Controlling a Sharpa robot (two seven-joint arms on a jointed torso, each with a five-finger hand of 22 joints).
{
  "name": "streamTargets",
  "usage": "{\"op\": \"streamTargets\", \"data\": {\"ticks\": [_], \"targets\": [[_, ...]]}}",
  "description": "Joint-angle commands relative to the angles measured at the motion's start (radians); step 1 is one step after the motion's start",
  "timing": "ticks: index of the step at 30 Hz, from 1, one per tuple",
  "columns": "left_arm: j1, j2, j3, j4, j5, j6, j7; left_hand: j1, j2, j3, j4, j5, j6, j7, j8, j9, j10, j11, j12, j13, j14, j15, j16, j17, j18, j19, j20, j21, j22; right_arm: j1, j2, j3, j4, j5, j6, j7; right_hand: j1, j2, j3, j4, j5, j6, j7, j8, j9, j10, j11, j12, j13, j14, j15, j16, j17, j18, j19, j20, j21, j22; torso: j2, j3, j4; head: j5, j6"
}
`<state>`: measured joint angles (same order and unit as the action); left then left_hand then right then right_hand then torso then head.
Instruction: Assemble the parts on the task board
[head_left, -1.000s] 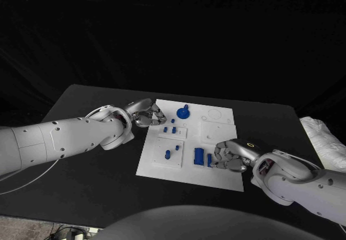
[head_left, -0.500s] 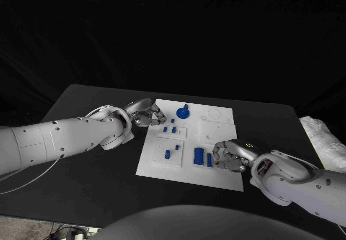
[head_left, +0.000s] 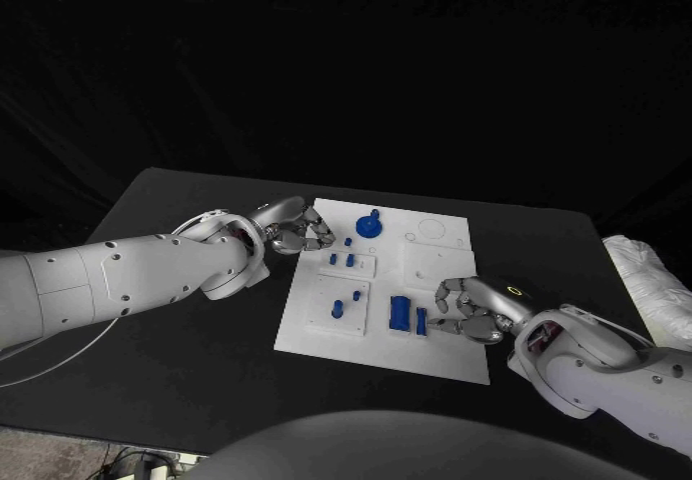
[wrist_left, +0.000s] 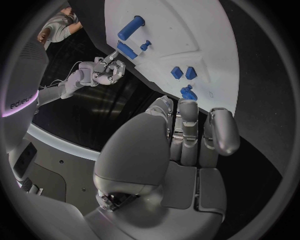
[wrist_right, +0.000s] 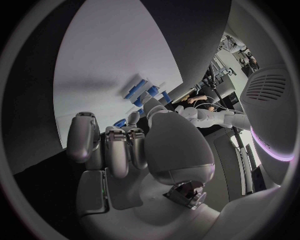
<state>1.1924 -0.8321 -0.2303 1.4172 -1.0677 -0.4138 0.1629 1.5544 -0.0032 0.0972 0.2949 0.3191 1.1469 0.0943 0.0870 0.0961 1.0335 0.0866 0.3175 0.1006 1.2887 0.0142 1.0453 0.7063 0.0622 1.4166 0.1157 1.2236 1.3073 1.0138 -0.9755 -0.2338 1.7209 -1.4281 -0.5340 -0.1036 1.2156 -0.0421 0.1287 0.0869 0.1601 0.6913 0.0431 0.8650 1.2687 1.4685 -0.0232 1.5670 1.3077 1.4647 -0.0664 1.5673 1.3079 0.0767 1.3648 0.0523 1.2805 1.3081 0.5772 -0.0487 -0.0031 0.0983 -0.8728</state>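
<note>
The white task board (head_left: 433, 268) lies in the middle of the table. A round blue knob (head_left: 369, 226) stands near its far edge, small blue pegs (head_left: 340, 260) sit in its left part, and two long blue blocks (head_left: 405, 314) lie near its front. My left hand (head_left: 296, 232) hovers at the board's far left edge, fingers curled in, holding nothing I can see. My right hand (head_left: 470, 311) sits over the board's front right, fingers curled, just right of the long blocks. The left wrist view shows the board (wrist_left: 187, 35), the pegs (wrist_left: 184, 73) and my right hand (wrist_left: 102, 73).
The black table (head_left: 188, 330) spreads wide on the left and in front of the board. A white bundle (head_left: 646, 282) lies at the table's right edge. In the right wrist view the board (wrist_right: 100, 60) and blue parts (wrist_right: 135, 90) lie past my curled fingers (wrist_right: 115, 145).
My right hand has shifted slightly to the right, away from the long blue blocks. The left hand and the parts have stayed put.
</note>
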Motion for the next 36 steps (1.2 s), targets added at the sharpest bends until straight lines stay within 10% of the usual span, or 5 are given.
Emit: {"op": "streamTargets", "data": {"ticks": [1,10,15,27,36], "targets": [[-0.001,-0.008,0.001,0.015,0.066,-0.072,0.089,-0.025,-0.007,0.004,0.0,0.004,0.007,-0.002,0.005,0.001,0.012,0.001,0.006,-0.001,-0.007,0.0,0.001,-0.004,0.011,-0.003,0.005,-0.007,0.166,0.018,-0.022,0.001,0.023,0.136,-0.167,0.164,-0.032,0.01,-0.008,0.05,0.002,0.018,-0.006,-0.017,-0.027,0.102,-0.001,0.004,0.263,0.106,-0.001,0.003,0.263,-0.003,0.003,-0.002,0.0,0.165,-0.002,-0.0019,-0.0024,0.001,0.0],[0.0,-0.032,0.002,0.061,0.374,-0.082,0.323,-0.254,-0.028,-0.12,-0.016,-0.05,-0.04,0.0,-0.015,-0.013,-0.098,0.064,-0.001,-0.005,-0.588,0.09,-0.356,-0.238,0.059,-0.639,0.056,-0.782,-0.037,0.117,-0.065,0.001,0.038,0.796,0.049,0.492,-0.223,0.078,-0.115,0.2,0.026,-0.056,0.127,-0.46,-0.447,-0.871,0.21,-0.977,-0.36,-0.857,0.226,-0.974,-0.509,0.003,-0.768,0.119,-0.87,-0.177,-0.017,-0.0105,-0.0148,0.002,0.0],[0.0,-0.04,0.003,0.09,0.602,0.06,0.416,-0.419,-0.297,-0.374,-0.003,-0.182,-0.41,-0.084,-0.037,-0.04,-0.746,-0.123,-0.263,-0.061,-1.272,-0.036,-0.98,-0.646,0.01,-1.344,0.021,-1.197,-0.834,0.151,-0.058,0.001,0.002,1.102,0.272,0.603,-0.216,0.118,-0.255,0.205,-0.05,-0.393,-0.115,-0.806,-0.946,-1.446,0.086,-1.515,-1.129,-1.464,0.22,-1.566,-1.303,-0.002,-1.365,0.242,-1.279,-1.292,-0.017,-0.0053,-0.0209,-0.001,0.0],[0.0,-0.037,0.002,0.099,0.732,0.167,0.44,-0.462,-0.31,-0.391,0.01,-0.244,-0.688,-0.192,-0.045,-0.053,-0.922,-0.237,-0.289,-0.072,-1.289,-0.052,-1.045,-0.706,0.0,-1.416,0.066,-1.214,-1.131,0.164,-0.053,0.001,-0.032,1.201,0.406,0.66,-0.121,0.193,-0.39,0.203,-0.049,-0.499,-0.189,-0.834,-1.2,-1.468,0.011,-1.561,-1.301,-1.465,0.193,-1.567,-1.308,0.052,-1.365,0.234,-1.281,-1.308,-0.019,-0.0037,-0.0146,-0.011,0.0],[-0.027,-0.024,0.045,0.108,0.728,0.011,0.387,-1.383,0.003,-0.097,-0.295,-0.319,-1.077,-0.094,-0.087,-0.096,-1.034,-0.087,-0.318,-0.101,-1.289,-0.014,-1.045,-0.706,-0.062,-1.417,-0.116,-1.224,-1.307,0.143,-0.016,0.038,-0.048,1.171,0.218,0.603,-1.049,0.042,-0.129,-0.087,-0.16,-0.691,-0.043,-0.865,-1.269,-1.469,0.023,-1.567,-1.308,-1.465,0.066,-1.567,-1.308,-0.077,-1.365,-0.052,-1.281,-1.308,-0.019,0.005,-0.0127,-0.024,0.043]]}}
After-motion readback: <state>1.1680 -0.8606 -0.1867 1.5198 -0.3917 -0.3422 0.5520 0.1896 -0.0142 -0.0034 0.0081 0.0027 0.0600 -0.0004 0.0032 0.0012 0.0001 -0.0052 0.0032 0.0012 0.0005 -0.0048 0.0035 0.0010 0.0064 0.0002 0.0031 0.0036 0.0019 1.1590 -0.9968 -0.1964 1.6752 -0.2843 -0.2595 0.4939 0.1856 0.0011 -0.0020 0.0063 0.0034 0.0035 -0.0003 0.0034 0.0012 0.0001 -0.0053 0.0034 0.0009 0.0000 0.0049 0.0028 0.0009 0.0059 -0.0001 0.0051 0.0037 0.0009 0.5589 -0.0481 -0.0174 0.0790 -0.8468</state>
